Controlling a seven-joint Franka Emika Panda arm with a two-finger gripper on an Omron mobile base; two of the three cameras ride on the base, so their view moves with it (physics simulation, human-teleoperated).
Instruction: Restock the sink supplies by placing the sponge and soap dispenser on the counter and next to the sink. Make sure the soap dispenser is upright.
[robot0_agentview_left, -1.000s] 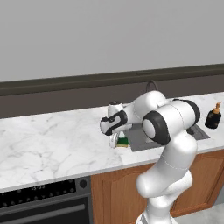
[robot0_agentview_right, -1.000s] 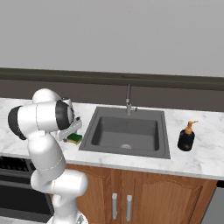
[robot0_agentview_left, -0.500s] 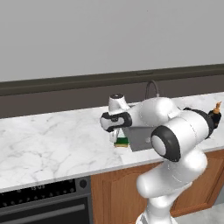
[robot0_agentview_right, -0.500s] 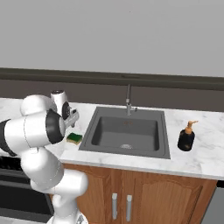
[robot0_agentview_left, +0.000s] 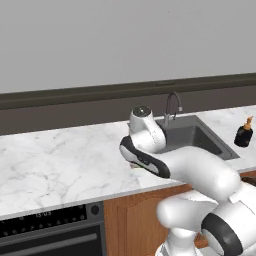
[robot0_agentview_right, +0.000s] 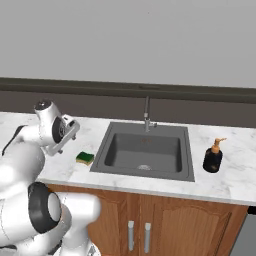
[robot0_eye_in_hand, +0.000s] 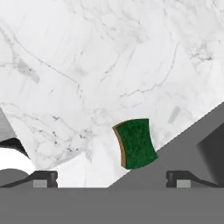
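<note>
The green and yellow sponge (robot0_agentview_right: 85, 158) lies flat on the white marble counter (robot0_agentview_right: 235, 181), just left of the dark sink (robot0_agentview_right: 145, 150). In the hand view the sponge (robot0_eye_in_hand: 136, 143) rests free on the marble, its green face up, by the sink's rim. My gripper (robot0_eye_in_hand: 113, 179) hovers above it, open wide with nothing between the fingertips (robot0_eye_in_hand: 43, 178). Seen from the right base, my hand (robot0_agentview_right: 61, 132) hangs up and to the left of the sponge. The black soap dispenser (robot0_agentview_right: 213, 156) stands upright on the counter right of the sink, its pump on top, and the left base view shows this dispenser (robot0_agentview_left: 244, 134) too.
A slim curved faucet (robot0_agentview_right: 147, 114) rises at the sink's back edge. A dark backsplash strip (robot0_agentview_left: 60, 107) runs behind the counter (robot0_agentview_left: 50, 165). Below are wooden cabinet doors (robot0_agentview_right: 165, 225) and a black oven (robot0_agentview_left: 50, 230) to the left. My white arm (robot0_agentview_left: 185, 170) reaches across the counter's front edge.
The jaws have spread to full width and my hand has risen off the sponge, which stays on the counter left of the sink. The arm's elbow has swung forward. The dispenser has not moved.
</note>
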